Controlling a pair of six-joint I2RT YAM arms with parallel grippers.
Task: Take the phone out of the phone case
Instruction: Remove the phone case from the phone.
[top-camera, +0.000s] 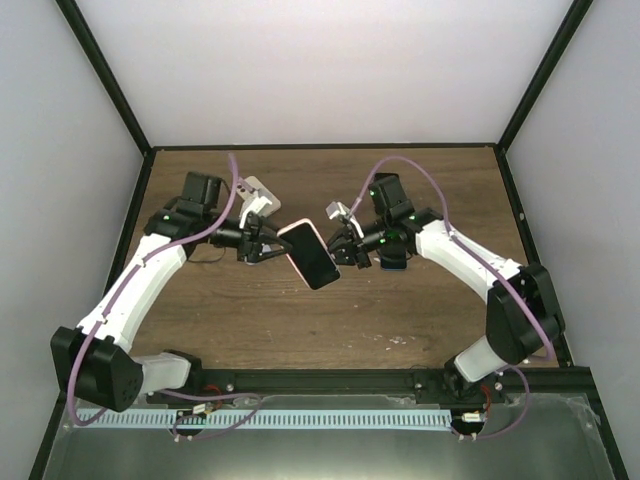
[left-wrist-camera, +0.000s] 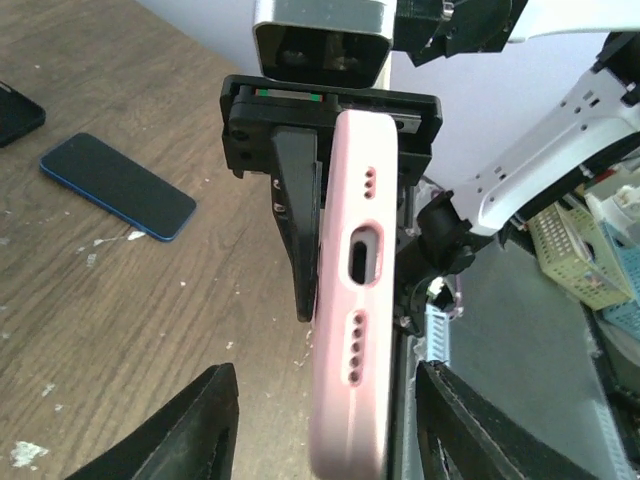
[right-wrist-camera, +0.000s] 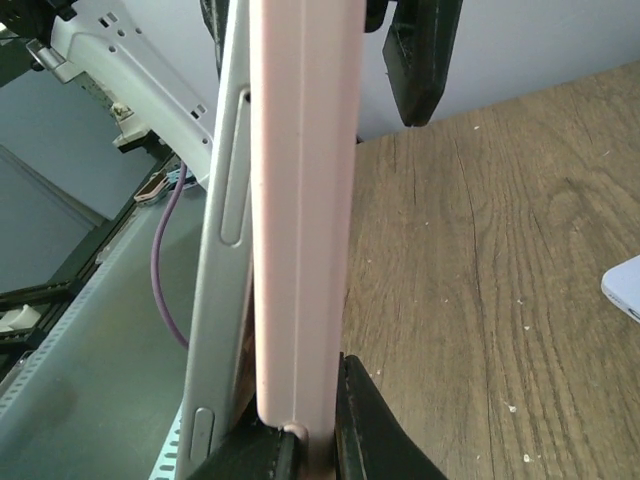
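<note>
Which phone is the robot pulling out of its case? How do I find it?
Find the brown wooden table. Over its middle, the left arm and right arm have their jaws at one phone held in the air. It alone wears a pink case; one of the flat-lying phones is blue-edged.

This is a robotics lab, set up as a closed test cell. A wooden worktop (top-camera: 250, 330) is boxed in by plain white panels (top-camera: 330, 70) on a black metal frame (top-camera: 102, 70). A left arm (top-camera: 140, 285) and a right arm (top-camera: 460, 255), both white machine limbs, are bolted to a rail (top-camera: 330, 382) and trail purple cable (right-wrist-camera: 155, 265). Plastic baskets (left-wrist-camera: 585, 250) stand beside the cell.
</note>
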